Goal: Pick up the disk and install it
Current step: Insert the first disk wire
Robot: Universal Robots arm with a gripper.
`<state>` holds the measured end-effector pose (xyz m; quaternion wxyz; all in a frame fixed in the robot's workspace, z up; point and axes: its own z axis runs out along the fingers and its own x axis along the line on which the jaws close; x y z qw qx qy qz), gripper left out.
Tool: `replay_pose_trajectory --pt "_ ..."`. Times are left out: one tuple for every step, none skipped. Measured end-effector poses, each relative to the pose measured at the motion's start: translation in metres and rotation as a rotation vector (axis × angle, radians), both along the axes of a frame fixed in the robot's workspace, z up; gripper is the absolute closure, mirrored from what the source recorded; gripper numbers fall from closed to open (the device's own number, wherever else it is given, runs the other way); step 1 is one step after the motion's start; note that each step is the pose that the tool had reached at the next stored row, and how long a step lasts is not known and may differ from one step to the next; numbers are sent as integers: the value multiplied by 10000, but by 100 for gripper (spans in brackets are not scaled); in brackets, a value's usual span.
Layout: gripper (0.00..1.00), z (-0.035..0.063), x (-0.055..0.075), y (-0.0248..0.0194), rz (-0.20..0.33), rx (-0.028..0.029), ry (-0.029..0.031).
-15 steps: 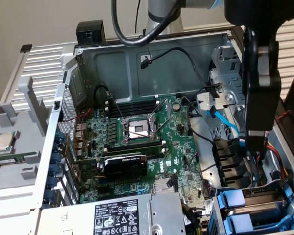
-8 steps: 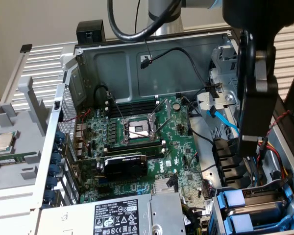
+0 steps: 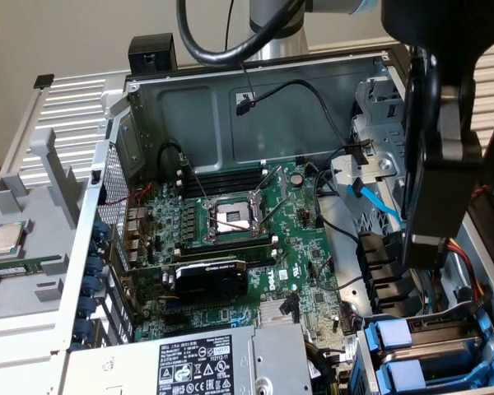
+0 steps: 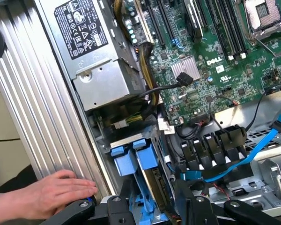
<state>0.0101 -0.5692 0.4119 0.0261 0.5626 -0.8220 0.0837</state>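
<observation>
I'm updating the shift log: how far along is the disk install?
Done: the blue-framed disk already stands in the drive bay. In hand: the gripper hangs right over it. Left: whether it is fully seated I cannot tell.

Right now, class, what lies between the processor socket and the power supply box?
A black expansion card, standing on the green motherboard, as the exterior view shows.

Exterior view peers down into the open computer case point(image 3: 230, 107), close in; wrist view looks nearer, both catching the motherboard point(image 3: 313, 247) and power supply point(image 3: 222, 362).
</observation>
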Motion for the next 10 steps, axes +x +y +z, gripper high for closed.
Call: replay_pose_trajectory --pt "51 20 0 -17 0 17 12" --pt "51 40 0 -34 0 38 22" --pt "51 59 0 -51 0 65 33" --pt "51 74 0 -66 0 98 45" --pt "51 85 0 -79 0 146 64" --pt "51 90 0 -88 2 208 91" --pt "51 94 0 -90 10 282 124" --pt "51 97 0 -90 41 363 155" --pt "51 99 0 -90 95 450 189" --pt "51 99 2 -90 170 545 232"
